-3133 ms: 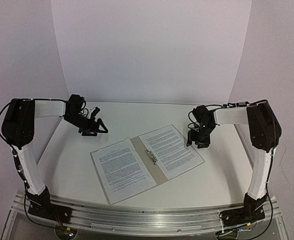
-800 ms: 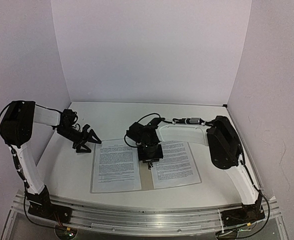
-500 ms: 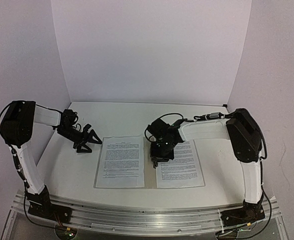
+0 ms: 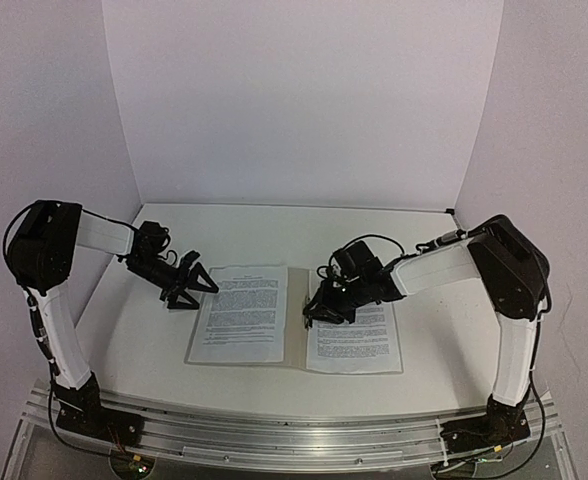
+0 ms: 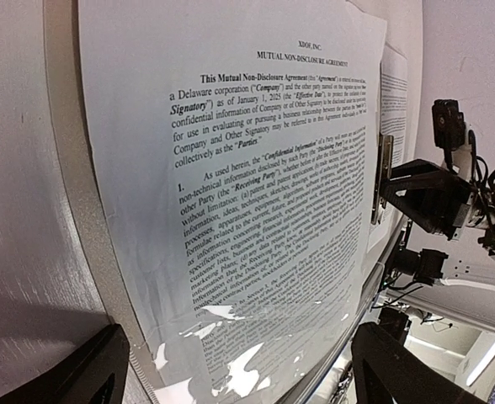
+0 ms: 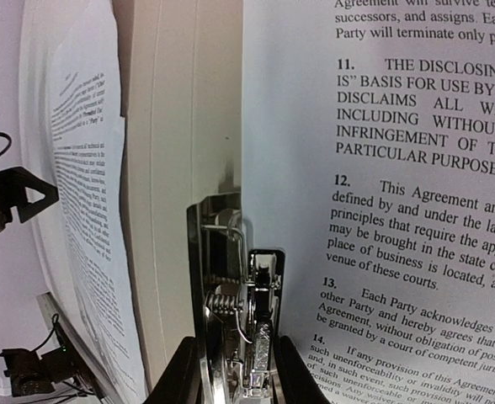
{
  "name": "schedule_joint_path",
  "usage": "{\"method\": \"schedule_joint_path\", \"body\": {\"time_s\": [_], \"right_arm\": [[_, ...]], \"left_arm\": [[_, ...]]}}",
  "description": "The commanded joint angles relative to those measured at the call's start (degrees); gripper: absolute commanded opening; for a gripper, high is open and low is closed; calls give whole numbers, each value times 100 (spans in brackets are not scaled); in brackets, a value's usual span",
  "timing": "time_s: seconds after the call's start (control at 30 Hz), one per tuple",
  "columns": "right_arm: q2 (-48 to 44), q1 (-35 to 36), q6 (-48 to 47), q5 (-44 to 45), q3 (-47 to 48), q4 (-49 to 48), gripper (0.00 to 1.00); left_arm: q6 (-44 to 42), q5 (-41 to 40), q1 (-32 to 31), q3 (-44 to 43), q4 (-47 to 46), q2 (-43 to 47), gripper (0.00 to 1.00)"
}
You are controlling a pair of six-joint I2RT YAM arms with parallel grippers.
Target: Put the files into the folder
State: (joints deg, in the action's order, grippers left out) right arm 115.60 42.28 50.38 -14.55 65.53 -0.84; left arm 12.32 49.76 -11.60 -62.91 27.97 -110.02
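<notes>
The tan folder (image 4: 296, 312) lies open and flat on the table. One printed white file (image 4: 242, 312) rests on its left half and another file (image 4: 359, 335) on its right half. My right gripper (image 4: 312, 315) sits low at the spine, shut on the folder's metal clip (image 6: 239, 337), with a black finger (image 6: 180, 374) on either side. The left gripper (image 4: 199, 288) is open at the folder's left edge. In the left wrist view the left file (image 5: 264, 194) runs between and beyond its spread fingers (image 5: 87, 370).
White table (image 4: 274, 235) with purple walls on three sides. The right arm's forearm (image 4: 429, 265) reaches over the table's right part. The aluminium rail (image 4: 294, 435) with both arm bases runs along the near edge.
My right wrist has moved left to the spine, its jaws closing on the clip. The left gripper has slid a little toward the near side, at the folder's left edge.
</notes>
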Motion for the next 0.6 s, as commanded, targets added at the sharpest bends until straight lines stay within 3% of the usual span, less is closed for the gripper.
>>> {"method": "schedule_joint_path", "body": {"time_s": [0.0, 0.57], "right_arm": [[602, -107, 214, -355, -830, 5, 6], [760, -215, 272, -451, -1450, -407, 5]], "left_arm": [[-242, 61, -13, -328, 220, 29, 93], [-736, 510, 669, -486, 905, 564, 94]]}}
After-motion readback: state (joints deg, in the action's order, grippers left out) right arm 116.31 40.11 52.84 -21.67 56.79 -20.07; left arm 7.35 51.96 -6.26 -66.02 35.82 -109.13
